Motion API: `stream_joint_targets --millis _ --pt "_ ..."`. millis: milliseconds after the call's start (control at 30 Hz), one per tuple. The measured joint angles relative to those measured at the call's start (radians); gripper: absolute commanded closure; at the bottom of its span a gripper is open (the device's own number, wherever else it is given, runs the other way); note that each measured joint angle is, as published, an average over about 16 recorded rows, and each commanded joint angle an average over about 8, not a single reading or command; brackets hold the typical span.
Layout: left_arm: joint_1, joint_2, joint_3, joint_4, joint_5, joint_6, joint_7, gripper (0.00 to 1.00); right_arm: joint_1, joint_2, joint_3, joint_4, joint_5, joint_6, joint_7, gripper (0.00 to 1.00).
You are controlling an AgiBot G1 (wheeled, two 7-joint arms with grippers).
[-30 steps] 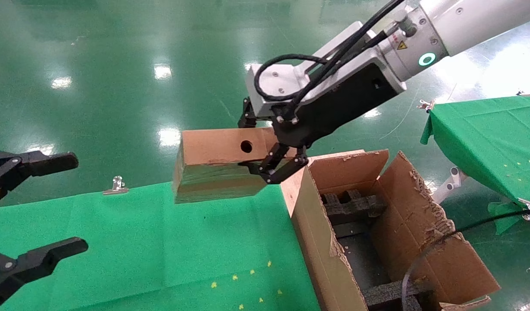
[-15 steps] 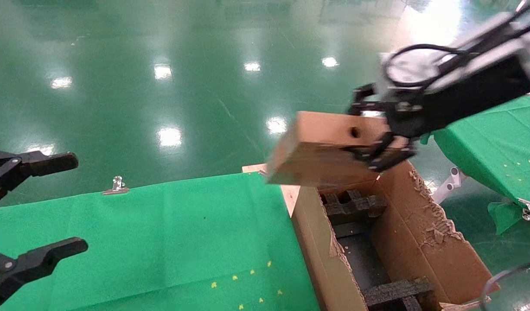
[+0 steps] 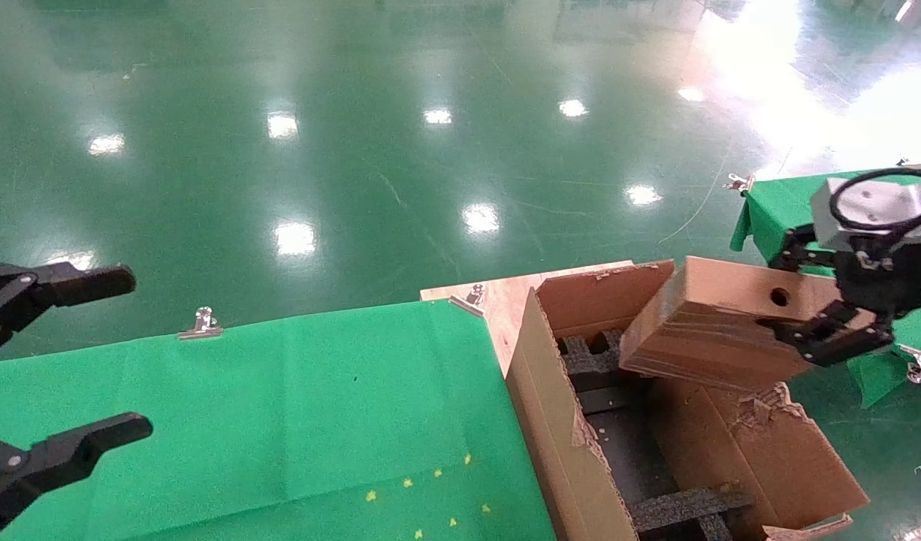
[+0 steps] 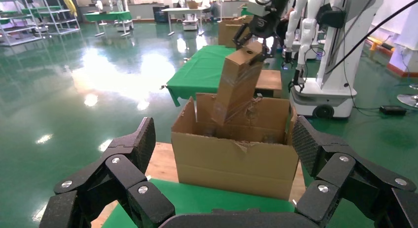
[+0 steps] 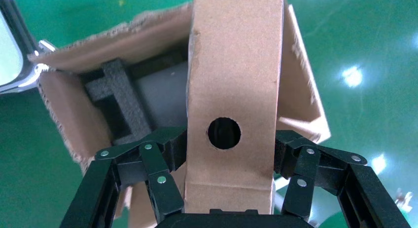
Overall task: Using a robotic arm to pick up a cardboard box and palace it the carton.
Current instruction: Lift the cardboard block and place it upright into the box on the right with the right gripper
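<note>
The right gripper (image 3: 828,330) is clenched on the cardboard box (image 3: 720,330), one finger on each broad face beside the round hole (image 5: 224,133); the right wrist view shows the box seated squarely between the fingers (image 5: 160,181). The box hangs tilted in the air over the far-right part of the carton (image 3: 558,421), its free end over the opening and its gripped end out past the ragged right flap (image 3: 761,409).

For a clean placement:
- Bring the box over the middle of the opening before lowering, so that it does not catch the torn flap.
- Level the box, or lead with the free end, aiming for the gap between the black foam inserts (image 3: 607,361).
- Lower until the box bears on the carton's interior, then release.

The left gripper (image 3: 62,368) hangs spread wide at the left edge of the green tabletop (image 3: 280,421), idle, well apart from the carton.
</note>
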Motion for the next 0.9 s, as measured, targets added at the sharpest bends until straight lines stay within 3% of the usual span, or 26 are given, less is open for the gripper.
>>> stream_joint_targets --millis 200,367,900 --pt "0.0 0.0 0.0 0.0 0.0 0.0 0.0 0.0 0.016 0.02 -0.046 -0.013 0.019 0.014 0.01 1.0" --pt "0.0 0.0 0.0 0.0 0.0 0.0 0.0 0.0 -0.006 0.035 -0.057 -0.03 0.052 0.046 0.072 1.0" --pt "0.0 0.0 0.0 0.0 0.0 0.0 0.0 0.0 -0.13 0.15 -0.084 -0.049 0.168 0.254 0.521 1.0"
